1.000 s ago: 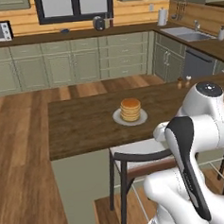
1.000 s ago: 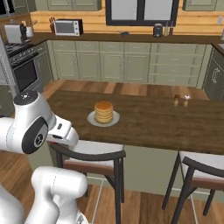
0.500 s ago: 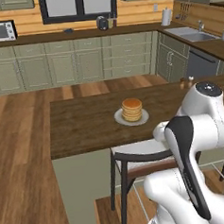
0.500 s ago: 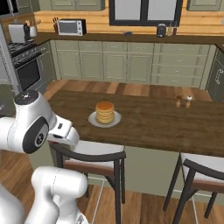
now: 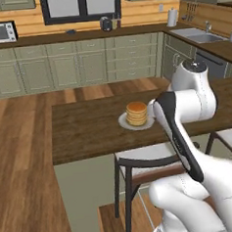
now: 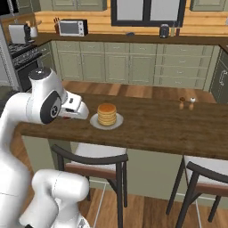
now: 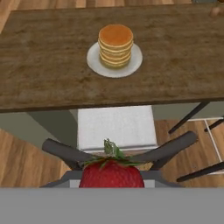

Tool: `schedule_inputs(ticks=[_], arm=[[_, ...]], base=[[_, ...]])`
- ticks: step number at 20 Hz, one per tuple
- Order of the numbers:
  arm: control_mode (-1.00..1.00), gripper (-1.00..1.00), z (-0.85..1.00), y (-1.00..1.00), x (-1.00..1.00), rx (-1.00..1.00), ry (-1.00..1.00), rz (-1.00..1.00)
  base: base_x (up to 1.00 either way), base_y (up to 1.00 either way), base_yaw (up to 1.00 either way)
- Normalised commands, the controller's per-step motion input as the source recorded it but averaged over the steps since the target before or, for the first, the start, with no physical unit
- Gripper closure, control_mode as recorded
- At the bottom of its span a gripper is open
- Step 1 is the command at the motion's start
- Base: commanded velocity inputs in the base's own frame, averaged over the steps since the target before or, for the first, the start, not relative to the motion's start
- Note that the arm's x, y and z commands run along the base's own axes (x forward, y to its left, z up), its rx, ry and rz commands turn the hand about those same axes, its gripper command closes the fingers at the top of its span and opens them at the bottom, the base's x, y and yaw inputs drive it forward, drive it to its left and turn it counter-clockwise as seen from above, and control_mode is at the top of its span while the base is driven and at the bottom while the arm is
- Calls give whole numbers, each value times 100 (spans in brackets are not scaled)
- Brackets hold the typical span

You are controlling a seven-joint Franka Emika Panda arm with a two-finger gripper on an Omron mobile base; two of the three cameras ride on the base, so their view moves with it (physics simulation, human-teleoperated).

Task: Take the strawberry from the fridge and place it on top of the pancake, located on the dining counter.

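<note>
The strawberry (image 7: 111, 173), red with a green leafy top, sits at the bottom of the hand view, and my gripper (image 6: 67, 116) is shut on it. The pancake (image 7: 115, 45) is a golden stack on a small white plate (image 7: 94, 61) on the dark wooden dining counter (image 7: 43, 65). In the base views the pancake (image 5: 136, 113) (image 6: 107, 114) lies about midway between the counter's near and far edges. My hand hovers at the near edge, left of the plate in the right base view, over a stool. The fridge is out of view.
A white-seated stool (image 7: 116, 127) (image 6: 89, 156) stands under the counter below my hand, and another stool (image 6: 205, 178) is to the right. Two small shakers (image 6: 186, 103) stand on the counter's far right. Green cabinets and a microwave (image 6: 72, 27) line the back wall.
The whole picture has shifted a little in both base views, so the base has moved. The arm has moved forward and the pancake stays put on the counter.
</note>
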Motion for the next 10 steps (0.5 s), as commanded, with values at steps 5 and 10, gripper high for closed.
schedule_inputs(ticks=[5, 10], arm=[[-100, 100, 3, -36, 100, 0, 1, 0], [-100, 100, -14, -38, 100, 2, 10, 0]], base=[[0, 0, 0], [0, 0, 0]])
